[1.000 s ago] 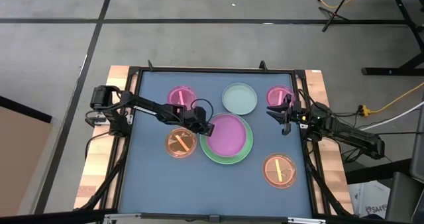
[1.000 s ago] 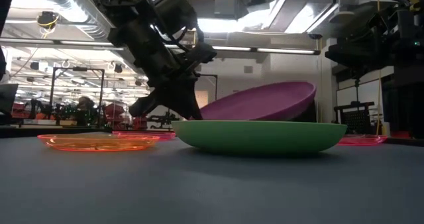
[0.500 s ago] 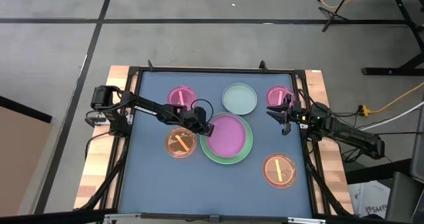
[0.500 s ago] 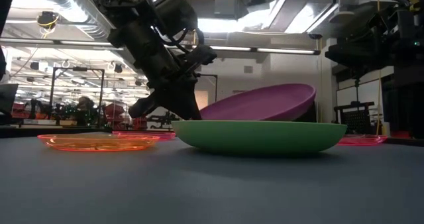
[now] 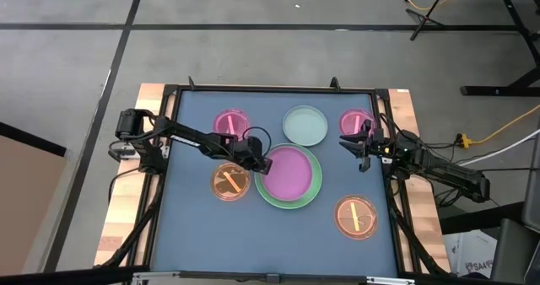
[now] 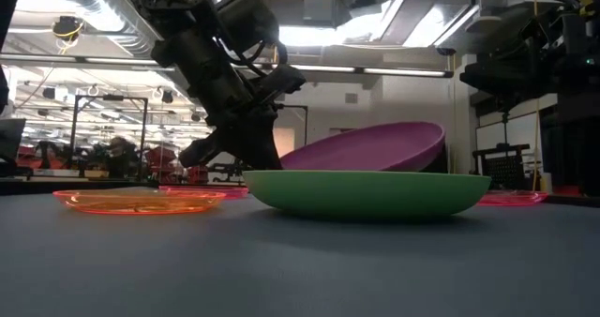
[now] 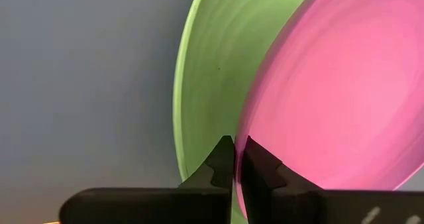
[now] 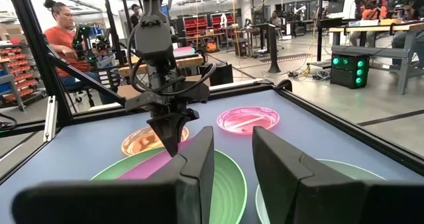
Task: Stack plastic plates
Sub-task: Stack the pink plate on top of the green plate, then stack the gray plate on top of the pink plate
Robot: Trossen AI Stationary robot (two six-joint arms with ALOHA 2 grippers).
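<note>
The medium magenta plate (image 5: pixel 291 170) lies tilted in the large green plate (image 5: pixel 314 190) at the table's middle. In the low view the magenta plate (image 6: pixel 375 148) has its right side raised above the green plate (image 6: pixel 367 193). My left gripper (image 5: pixel 264 163) is shut on the magenta plate's left rim. My right gripper (image 5: pixel 361 147) hovers open near the table's right edge, beside a small pink plate (image 5: pixel 355 121), touching nothing. The pale blue-grey plate (image 5: pixel 305 125), a second pink plate (image 5: pixel 230 121) and two orange plates (image 5: pixel 229 182) (image 5: pixel 356 217) lie flat on the table. My left gripper (image 7: pixel 234 159) pinches the magenta plate's rim (image 7: pixel 244 132) between its two fingertips, on the side toward the table's left. The fingers slant down from the left and above. The plate is tilted, with its held side low in the green plate (image 7: pixel 199 85) and its far side raised.
The dark blue mat (image 5: pixel 194 234) has free room along the near edge, between the two orange plates. A black frame (image 5: pixel 270 88) borders the table. Beyond the far edge, the right wrist view shows a person (image 8: pixel 59 38) and workshop benches.
The magenta plate's raised right side has sunk a little toward the green plate, and my left gripper has eased slightly down with it, still shut on the rim. My right arm has kept still.
</note>
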